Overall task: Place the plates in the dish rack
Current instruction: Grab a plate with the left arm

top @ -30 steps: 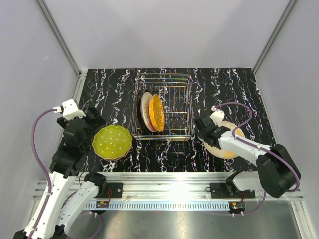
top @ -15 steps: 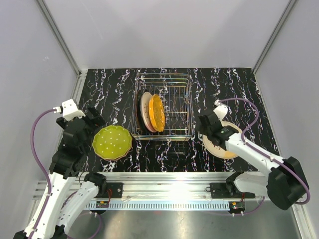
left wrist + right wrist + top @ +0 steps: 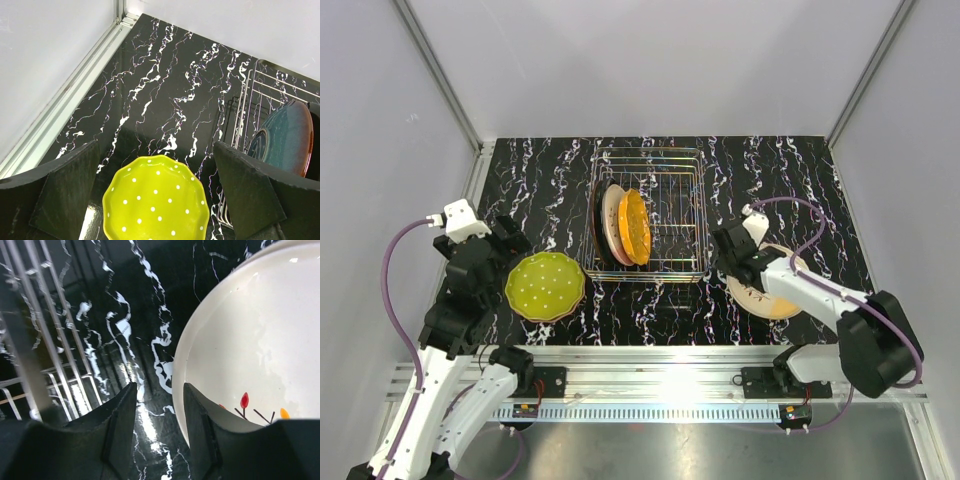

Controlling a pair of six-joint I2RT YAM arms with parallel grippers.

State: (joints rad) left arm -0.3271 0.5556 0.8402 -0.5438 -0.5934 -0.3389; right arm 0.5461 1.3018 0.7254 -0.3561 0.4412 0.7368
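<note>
My right gripper (image 3: 156, 407) hangs low over the marbled table (image 3: 550, 170), fingers a little apart with nothing between them. The rim of the cream plate (image 3: 240, 340) lies just beside one finger. My left gripper (image 3: 155, 150) is spread wide above the yellow-green dotted plate (image 3: 157, 205), not touching it. Between my arms stands the dish rack (image 3: 672, 170), holding a dark plate (image 3: 601, 222), a pale plate (image 3: 613, 235) and an orange plate (image 3: 635, 228) upright.

White arm links (image 3: 432, 385), black joints (image 3: 470, 272), looping purple cables (image 3: 386, 275).
</note>
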